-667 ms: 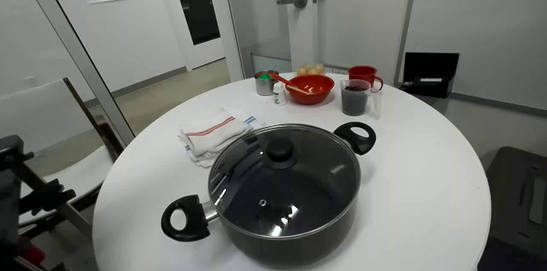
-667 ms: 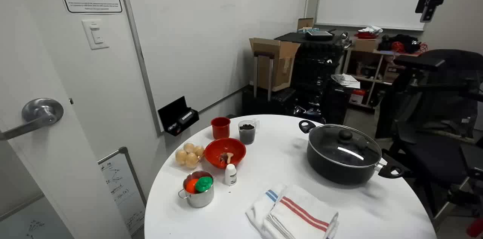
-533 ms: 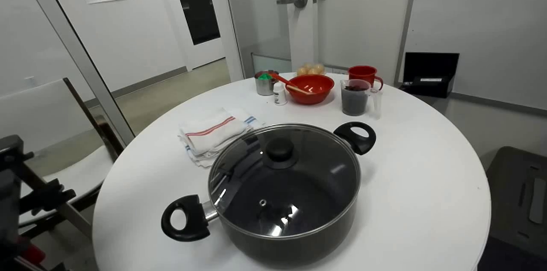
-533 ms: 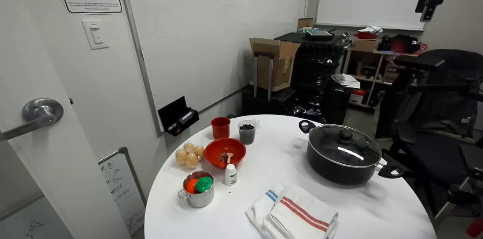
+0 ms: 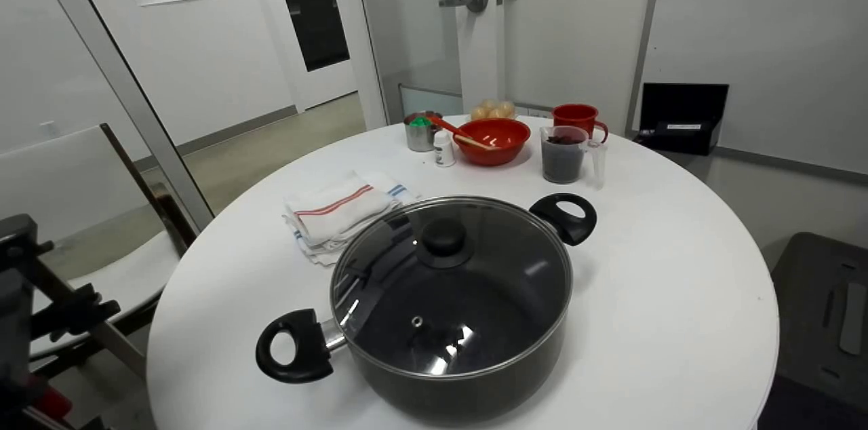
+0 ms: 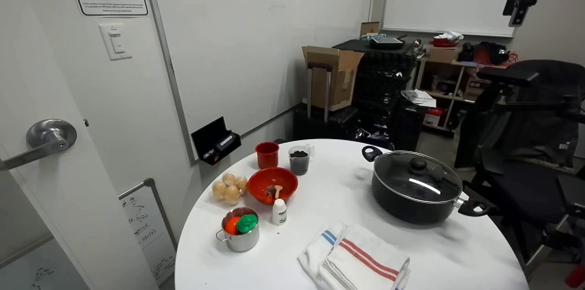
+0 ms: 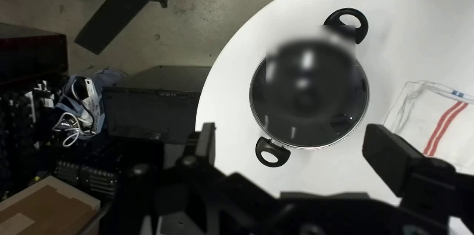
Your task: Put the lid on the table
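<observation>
Bright glare on the lid (image 5: 451,291), soft shadows on the table (image 5: 678,294), blurry patch in the wrist view.

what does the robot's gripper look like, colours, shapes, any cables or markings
The gripper is black, with two boxy fingers, dark bars behind them and what look like round, greyish bolt heads. In an exterior view it is dark too, with a greyer patch near its end. I can't make out any lettering or cables on it. The arm itself doesn't clearly show.
</observation>
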Controlling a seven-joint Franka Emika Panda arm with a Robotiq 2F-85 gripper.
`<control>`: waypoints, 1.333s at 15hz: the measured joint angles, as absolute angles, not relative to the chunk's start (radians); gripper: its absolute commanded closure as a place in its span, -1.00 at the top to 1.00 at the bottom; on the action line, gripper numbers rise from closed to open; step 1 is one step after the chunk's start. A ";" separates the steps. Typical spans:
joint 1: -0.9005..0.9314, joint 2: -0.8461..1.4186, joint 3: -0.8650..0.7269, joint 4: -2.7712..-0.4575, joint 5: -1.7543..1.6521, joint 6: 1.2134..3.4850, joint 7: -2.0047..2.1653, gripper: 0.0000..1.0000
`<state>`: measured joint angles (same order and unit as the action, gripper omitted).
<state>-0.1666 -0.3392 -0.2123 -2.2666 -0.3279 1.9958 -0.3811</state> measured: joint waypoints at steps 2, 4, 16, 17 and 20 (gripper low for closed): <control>-0.163 -0.334 -0.212 -2.268 -0.328 2.011 -0.381 1.00; -0.159 -0.315 -0.212 -2.271 -0.327 2.046 -0.385 1.00; -0.154 -0.015 -0.232 -2.274 -0.028 2.383 -0.613 1.00; -0.155 0.014 -0.231 -2.271 0.011 2.398 -0.638 1.00; -0.165 0.091 -0.219 -2.252 0.101 2.413 -0.696 1.00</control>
<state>-0.1652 0.0912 -0.2189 -2.2525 0.1014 2.4127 -0.6957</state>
